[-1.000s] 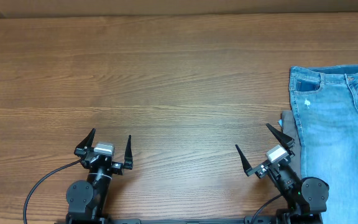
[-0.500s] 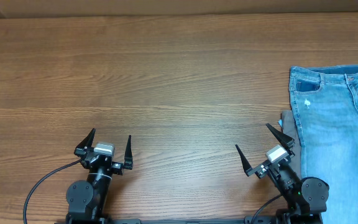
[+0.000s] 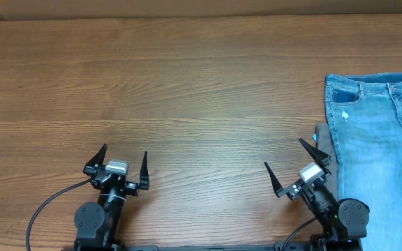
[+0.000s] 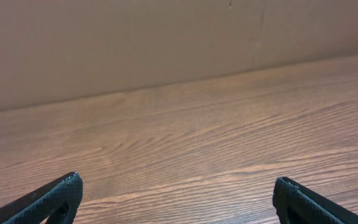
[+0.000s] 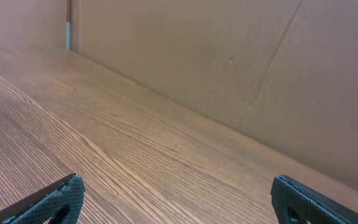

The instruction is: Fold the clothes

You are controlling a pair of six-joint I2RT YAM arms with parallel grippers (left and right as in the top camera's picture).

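The clothes, a pair of light-blue denim jeans (image 3: pixel 379 132), lie flat at the table's right edge in the overhead view, waistband toward the far side, partly cut off by the frame. My right gripper (image 3: pixel 285 155) stands open near the front edge, just left of the jeans and apart from them. Far to the left, my left gripper (image 3: pixel 124 153) is open too, with nothing between its fingers. Both wrist views show only bare wood between the wide-apart fingertips (image 4: pixel 61 193) (image 5: pixel 61 196); the jeans do not appear there.
The wooden table (image 3: pixel 187 90) stretches wide between and beyond the arms. A brown cardboard wall (image 4: pixel 166 37) (image 5: pixel 229 50) rises behind its far edge. A black cable (image 3: pixel 51 202) loops from the left arm's base.
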